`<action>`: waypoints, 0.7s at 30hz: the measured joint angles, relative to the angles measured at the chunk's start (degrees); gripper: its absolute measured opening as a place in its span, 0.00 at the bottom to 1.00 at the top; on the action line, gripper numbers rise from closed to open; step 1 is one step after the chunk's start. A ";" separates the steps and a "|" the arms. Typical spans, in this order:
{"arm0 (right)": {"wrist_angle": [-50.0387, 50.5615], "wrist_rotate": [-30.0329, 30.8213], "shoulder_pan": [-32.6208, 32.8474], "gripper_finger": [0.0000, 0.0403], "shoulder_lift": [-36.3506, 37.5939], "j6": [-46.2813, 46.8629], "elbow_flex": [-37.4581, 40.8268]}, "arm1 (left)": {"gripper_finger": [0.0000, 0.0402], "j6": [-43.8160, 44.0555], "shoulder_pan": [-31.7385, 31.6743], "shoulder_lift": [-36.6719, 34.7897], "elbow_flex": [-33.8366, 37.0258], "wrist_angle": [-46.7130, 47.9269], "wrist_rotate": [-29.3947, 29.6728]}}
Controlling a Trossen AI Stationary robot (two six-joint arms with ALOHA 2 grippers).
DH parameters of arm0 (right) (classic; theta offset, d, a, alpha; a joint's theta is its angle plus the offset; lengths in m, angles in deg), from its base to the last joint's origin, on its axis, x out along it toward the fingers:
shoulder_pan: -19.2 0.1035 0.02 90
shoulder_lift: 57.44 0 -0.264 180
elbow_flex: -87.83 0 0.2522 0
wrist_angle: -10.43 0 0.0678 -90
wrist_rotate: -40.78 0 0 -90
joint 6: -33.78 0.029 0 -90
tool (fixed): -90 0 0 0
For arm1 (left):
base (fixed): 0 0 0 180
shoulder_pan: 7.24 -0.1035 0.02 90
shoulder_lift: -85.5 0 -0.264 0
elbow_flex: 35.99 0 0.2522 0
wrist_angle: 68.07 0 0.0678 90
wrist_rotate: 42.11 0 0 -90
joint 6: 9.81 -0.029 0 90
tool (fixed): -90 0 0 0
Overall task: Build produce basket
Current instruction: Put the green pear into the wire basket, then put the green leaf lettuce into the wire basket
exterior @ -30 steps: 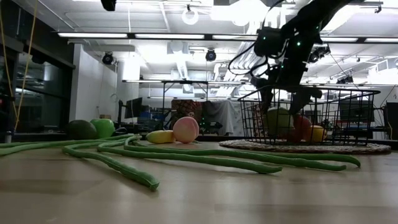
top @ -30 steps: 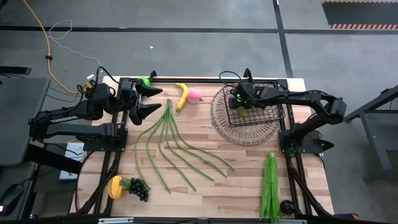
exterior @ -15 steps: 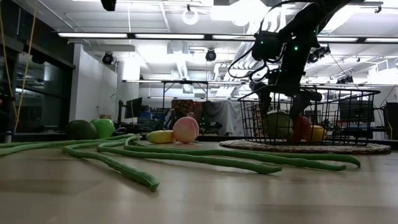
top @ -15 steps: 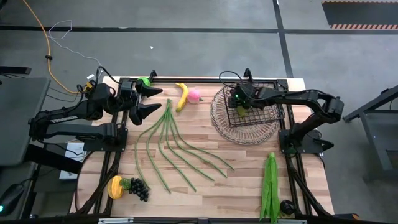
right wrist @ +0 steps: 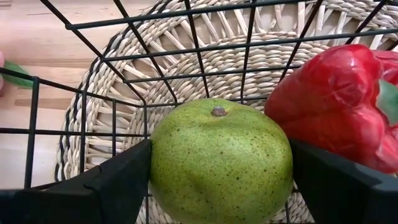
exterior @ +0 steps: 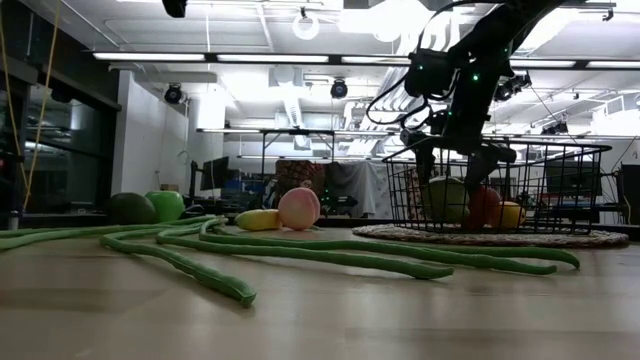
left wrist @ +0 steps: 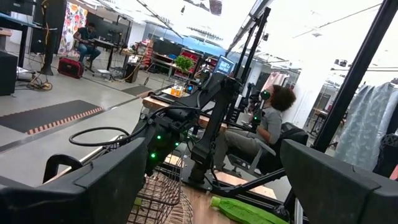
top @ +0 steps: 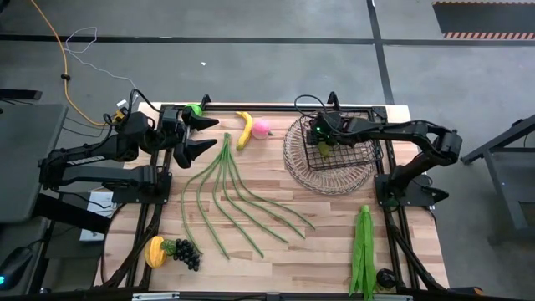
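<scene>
Black wire basket (top: 338,138) on a woven mat – holding a speckled green pear (right wrist: 221,165); red pepper (right wrist: 339,112) beside it.

The pear (right wrist: 221,167) hides the gap between the right tool's (right wrist: 221,180) fingers. The pepper (right wrist: 339,112) is cut off by the picture's edge.

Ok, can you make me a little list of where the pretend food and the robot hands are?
in basket: green fruit, red pepper
basket: black wire, on woven mat
right gripper: inside basket, at green fruit
left gripper: open, waiting by green apple
on table: banana, peach, beans, grapes, leafy greens
</scene>
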 joint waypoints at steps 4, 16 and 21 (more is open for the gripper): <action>0.00 -0.01 0.00 0.85 0.00 0.02 0.00 | 0.89 0.02 0.00 0.00 0.01 0.00 0.00; 0.00 0.48 0.00 0.97 0.02 0.04 0.00 | 0.89 0.07 0.00 0.01 0.02 0.00 0.00; 0.03 0.19 0.00 0.97 0.04 0.01 0.00 | 0.89 0.11 0.00 0.00 0.02 0.00 0.00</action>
